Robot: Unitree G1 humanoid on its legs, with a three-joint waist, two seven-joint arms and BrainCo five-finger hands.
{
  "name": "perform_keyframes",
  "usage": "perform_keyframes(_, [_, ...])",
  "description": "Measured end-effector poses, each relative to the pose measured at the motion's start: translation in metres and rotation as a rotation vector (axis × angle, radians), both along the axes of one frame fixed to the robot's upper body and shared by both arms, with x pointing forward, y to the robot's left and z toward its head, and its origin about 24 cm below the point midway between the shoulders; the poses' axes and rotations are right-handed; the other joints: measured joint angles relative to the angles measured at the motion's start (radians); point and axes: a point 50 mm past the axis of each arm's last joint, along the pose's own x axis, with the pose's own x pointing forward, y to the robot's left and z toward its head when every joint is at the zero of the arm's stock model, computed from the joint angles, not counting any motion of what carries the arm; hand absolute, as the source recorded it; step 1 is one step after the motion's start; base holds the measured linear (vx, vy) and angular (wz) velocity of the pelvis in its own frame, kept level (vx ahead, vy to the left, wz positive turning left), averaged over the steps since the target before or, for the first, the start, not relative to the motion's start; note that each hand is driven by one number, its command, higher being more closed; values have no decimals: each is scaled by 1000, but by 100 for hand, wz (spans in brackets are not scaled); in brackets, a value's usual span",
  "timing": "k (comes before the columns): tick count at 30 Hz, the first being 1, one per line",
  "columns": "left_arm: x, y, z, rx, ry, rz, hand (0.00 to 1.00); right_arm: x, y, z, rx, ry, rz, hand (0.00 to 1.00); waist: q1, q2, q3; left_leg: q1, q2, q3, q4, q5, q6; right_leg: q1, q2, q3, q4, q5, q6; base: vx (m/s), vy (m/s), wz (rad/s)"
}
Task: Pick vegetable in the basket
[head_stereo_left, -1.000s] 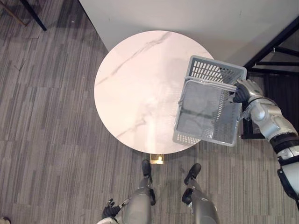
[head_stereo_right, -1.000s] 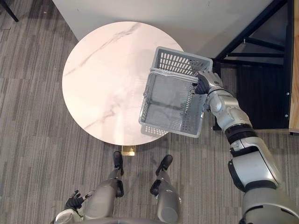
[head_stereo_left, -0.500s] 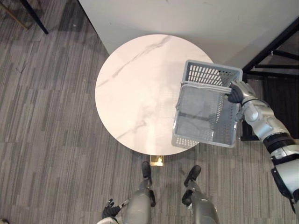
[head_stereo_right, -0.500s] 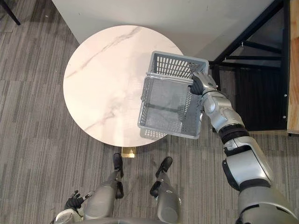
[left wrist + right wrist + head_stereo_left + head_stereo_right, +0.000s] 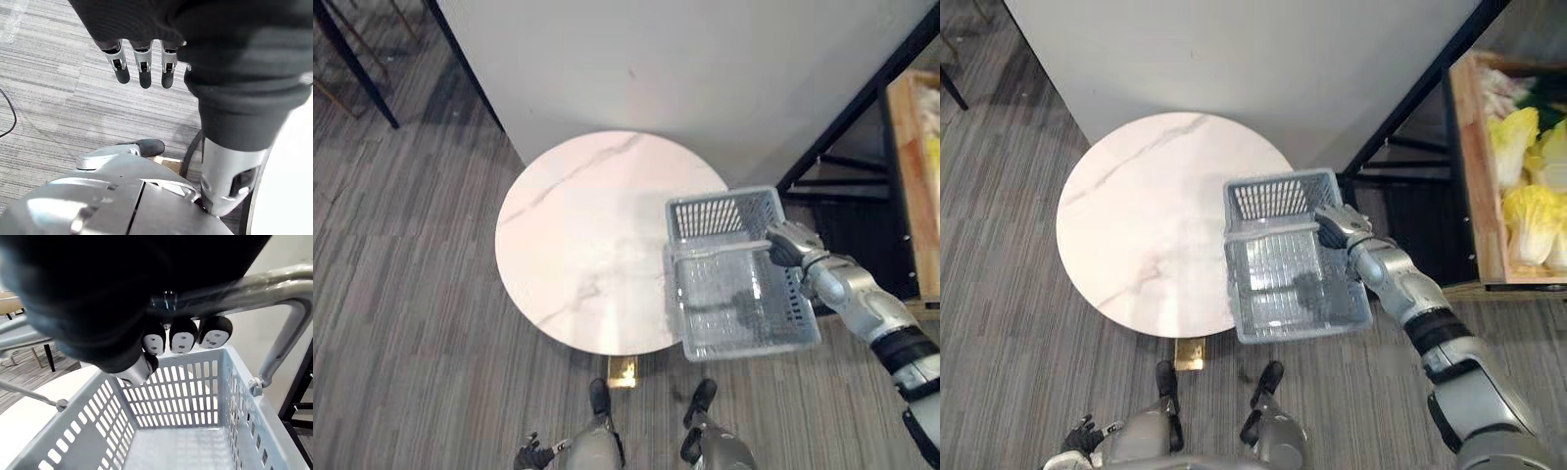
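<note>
- Right hand (image 5: 1337,227) is closed round the grey bar handle (image 5: 274,284) of the grey slotted plastic basket (image 5: 1273,199). The right wrist view shows its dark-tipped fingers (image 5: 183,335) hooked under the bar.
- The basket is empty and hangs level, half over the right edge of the round white marble table (image 5: 1136,225). It looks lifted clear of the top, but I can't be sure.
- The vegetables are pale yellow-green cabbages (image 5: 1518,132) in a wooden crate (image 5: 1477,176), well to the right of the basket. A black metal frame (image 5: 1410,98) stands between them.
- Left hand (image 5: 145,66) hangs low by the robot's side with its fingers straight and loose, holding nothing.
- The step in hand looks like carrying the basket toward the crate.
- To do it well, hold the grip firm at the centre of the handle so the basket doesn't tip or swing.
- Swing wide of the black frame, because the basket's far corner could clip it.
- Stop with the open top just beside the crate wall and within reach of the free left hand.
- The cabbages look bulky, so each one probably needs a wide grasp.
</note>
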Motion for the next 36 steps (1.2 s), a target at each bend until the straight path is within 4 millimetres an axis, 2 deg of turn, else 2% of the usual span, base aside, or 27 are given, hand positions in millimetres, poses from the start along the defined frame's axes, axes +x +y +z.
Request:
perform_keyframes(5, [-10,2,-1,12,31,-10,0,-17,5,-5,47,55,73,100,-9,-14,-51,26,3,8,0,-4,-5,20,2,11,-1,-1,1,22,-1,-6])
perform_keyframes(8, [-20,2,-4,-10,60,9,0,-27,13,-10,66,92,132,100,-9,-14,-92,33,5,24,-4,-12,-11,18,3,27,-2,-7,3,2,-2,-15])
perform_keyframes(11, [-26,2,-5,-21,75,32,0,-31,20,-14,62,112,179,100,-12,-10,-100,58,6,38,-6,-15,-11,32,3,42,-2,-12,-3,-3,-4,-14])
perform_keyframes(16, [-41,1,-7,-24,116,35,0,-47,14,-38,68,197,161,100,-13,-8,-122,131,4,63,1,-39,-8,86,-7,65,18,-29,7,31,9,-11])
perform_keyframes(19, [-42,1,-7,-23,124,32,0,-63,8,-51,82,237,134,100,-25,-9,-128,135,3,68,43,-66,-7,65,-29,80,103,-63,19,40,42,-7])
perform_keyframes(21, [-42,1,-7,-21,122,27,0,-71,5,-52,93,236,125,100,-36,-10,-129,125,-9,90,70,-84,0,30,-49,104,146,-57,18,5,70,-28])
perform_keyframes(22, [-39,1,-7,-20,119,16,0,-74,2,-51,101,229,115,100,-39,-9,-129,101,-9,103,84,-101,11,3,-55,126,166,-44,38,-55,55,-44])
perform_keyframes(23, [-35,-1,-7,-20,113,-6,0,-77,-1,-51,99,221,101,100,-43,6,-136,65,-3,125,101,-118,24,-62,-51,172,199,9,72,-98,96,-81])
perform_keyframes(24, [-27,-4,-7,-20,102,-40,0,-77,0,-49,80,210,100,100,-46,17,-138,47,-2,158,99,-118,38,-121,-14,213,164,155,72,-83,140,-104])
perform_keyframes(25, [-28,-6,-8,-24,110,-45,0,-76,2,-47,75,201,106,100,-33,47,-139,40,19,172,92,-110,69,-123,20,221,102,241,18,-107,188,-145])
perform_keyframes(26, [-31,-8,-9,-32,120,-38,0,-75,8,-47,80,194,122,100,-26,54,-134,37,55,262,83,-95,93,-130,33,144,153,180,-99,-70,175,-136])
perform_keyframes(27, [-32,-8,-10,-29,126,-37,0,-74,10,-47,57,191,137,100,-38,55,-133,54,63,304,106,-99,95,-138,-15,-12,415,-71,-165,-54,135,-130])
perform_keyframes(28, [-32,-8,-9,-27,126,-37,0,-72,12,-46,49,186,144,100,-37,49,-133,64,63,337,126,-113,100,-129,-49,-78,523,-140,-173,-17,110,-144])
perform_keyframes(29, [-31,-7,-9,-24,121,-38,0,-64,19,-39,30,161,175,100,-27,36,-129,73,80,411,212,-176,111,-108,-102,-182,605,-184,-171,-66,74,-198])
perform_keyframes(30, [-29,-6,-8,-21,117,-40,0,-54,27,-30,10,131,208,100,-18,33,-126,81,94,485,267,-226,98,-101,-52,-226,510,-141,-199,-100,46,-219])
perform_keyframes(31, [-34,-10,-10,-35,127,-36,0,-51,30,-27,4,121,220,100,-2,64,-137,89,123,528,243,-219,94,-71,9,-208,395,-96,-185,-160,-12,-213])
perform_keyframes(32, [-34,-13,-11,-49,126,-26,0,-49,32,-23,-7,108,232,100,12,80,-135,118,137,628,216,-208,100,-46,12,-249,426,-153,-218,-150,3,-194])
perform_keyframes(33, [-33,-15,-11,-52,121,-35,0,-49,31,-22,-6,105,231,100,8,78,-134,148,133,697,203,-203,102,-7,-45,-319,592,-284,-199,-115,1,-173])
perform_keyframes(34, [-31,-14,-11,-52,118,-32,0,-49,32,-22,-6,105,231,100,5,78,-132,152,132,719,203,-204,101,27,-58,-335,601,-305,-159,-41,-39,-162])
perform_keyframes(35, [-32,-13,-11,-53,126,-28,0,-47,34,-21,-8,100,241,100,5,64,-139,150,131,775,204,-202,101,78,-78,-354,559,-319,-124,-7,-132,-150])
perform_keyframes(36, [-31,-12,-11,-51,123,-28,0,-45,38,-17,-9,89,252,100,5,59,-140,148,135,835,205,-195,100,115,-77,-378,470,-313,-110,-24,-162,-148])
